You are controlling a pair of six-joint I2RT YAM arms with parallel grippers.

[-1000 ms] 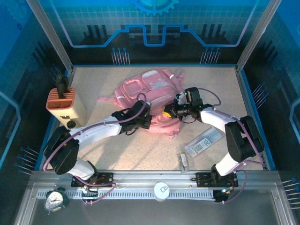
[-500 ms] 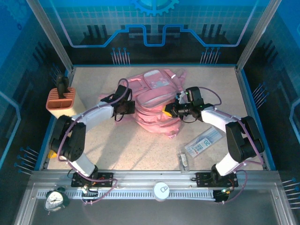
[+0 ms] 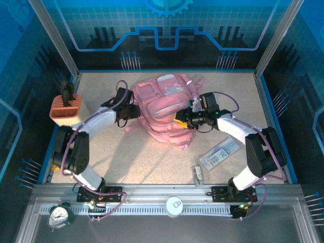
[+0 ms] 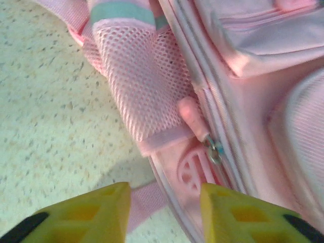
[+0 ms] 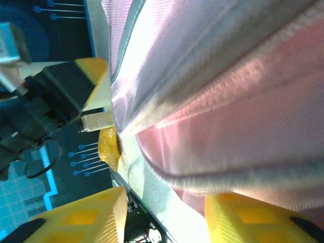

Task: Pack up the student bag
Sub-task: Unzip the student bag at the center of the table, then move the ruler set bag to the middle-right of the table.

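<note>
From above, the student bag (image 3: 164, 101), a large soft pink fabric backpack, lies on the speckled beige table (image 3: 152, 157), towards the back and near the middle. At the left edge stands an orange-and-cream pen holder box (image 3: 67, 112) with a dark object sticking out of its top. A flat clear packet with a printed label (image 3: 220, 153) and a small narrow item (image 3: 198, 173) lie well apart from the bag, near the right arm's base. A small alarm clock (image 3: 60, 215) sits on the metal rail at the near left. Both arms reach forward and bend inward. The left gripper (image 3: 133, 110) is at the bag's left flank and the right gripper (image 3: 178, 117) at its right flank, so the bag sits between them.

In the left wrist view, the left gripper (image 4: 164, 212) has its yellow fingers (image 4: 91, 212) standing apart with nothing pinched. A flat pink strap (image 4: 147, 197) and the bag's piped lower edge show in the gap. Beyond them are a pink mesh side pocket (image 4: 136, 86) with a pale green band on top, a rubbery pink zipper pull (image 4: 195, 116) on a metal slider, and smooth padded panels.

In the right wrist view, the right gripper (image 5: 164, 217) also has its yellow fingers (image 5: 86, 215) spread. Shiny woven pink fabric (image 5: 243, 101) bulges in soft folds just ahead of them, unclamped.
</note>
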